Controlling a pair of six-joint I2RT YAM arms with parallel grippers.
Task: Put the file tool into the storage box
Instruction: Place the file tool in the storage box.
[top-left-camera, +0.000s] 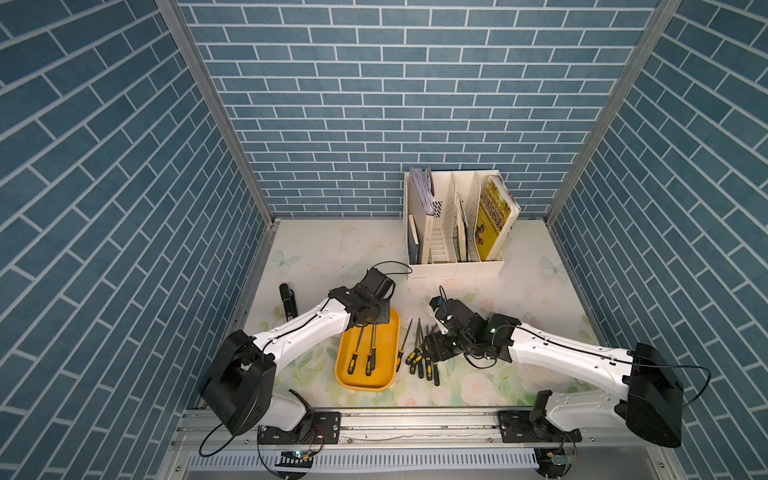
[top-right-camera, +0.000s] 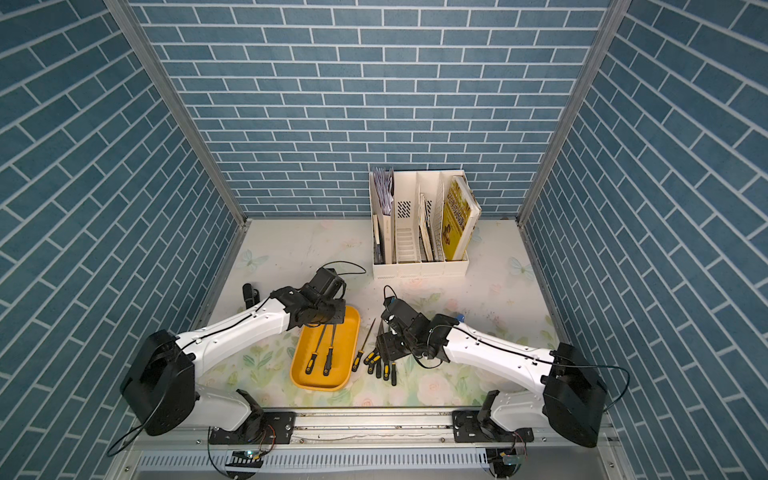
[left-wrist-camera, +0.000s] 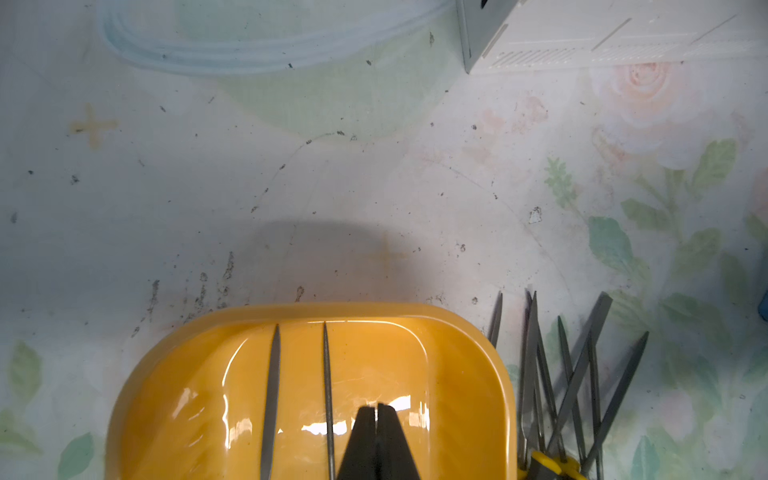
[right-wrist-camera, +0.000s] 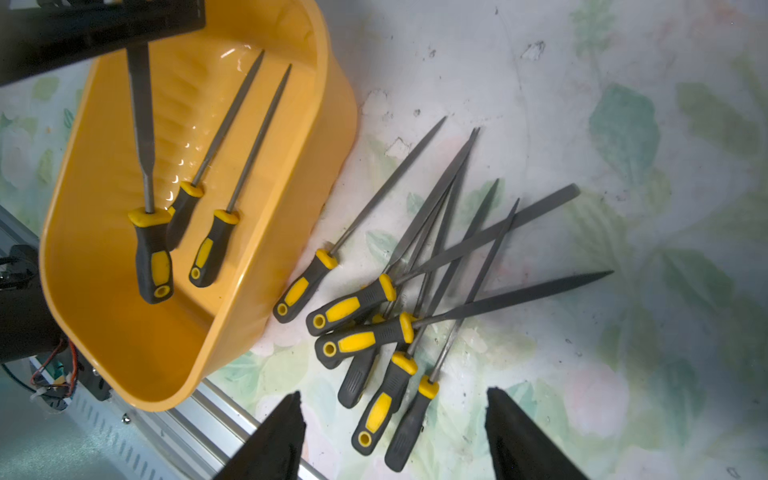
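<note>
The left fingers (left-wrist-camera: 370, 440) were pressed together on the blade of a flat file tool (right-wrist-camera: 141, 124). The file hung handle-down from them inside the storage box (right-wrist-camera: 291, 187). Whether its black-and-yellow handle touched the box floor could not be told. In the left wrist view the fingers hid the held file.

The right fingers (right-wrist-camera: 282, 436) were spread wide and held nothing. They hovered over the handle ends of a loose pile of files (right-wrist-camera: 374, 299) lying on the desk (top-left-camera: 332, 257).

Two more files (right-wrist-camera: 232, 124) lay side by side on the floor of the yellow-orange box, roughly along its length. Their tips pointed at the far end and their handles at the near end. In both top views the left wrist covered the far end of the box (top-left-camera: 386, 353), and the held file's handle showed in it near those of these two files (top-right-camera: 320, 357).

Just beside the box, on its right, a single file (right-wrist-camera: 374, 195) lay apart from the pile. Beyond it the remaining files crossed over one another, blades fanned away from the robot.

The box stood near the front edge of the floral-covered desk, between the two arms. A white slotted organiser (top-left-camera: 457, 266) with books stood well behind, against the back wall. A small black object (top-left-camera: 287, 299) lay near the desk's left edge.
</note>
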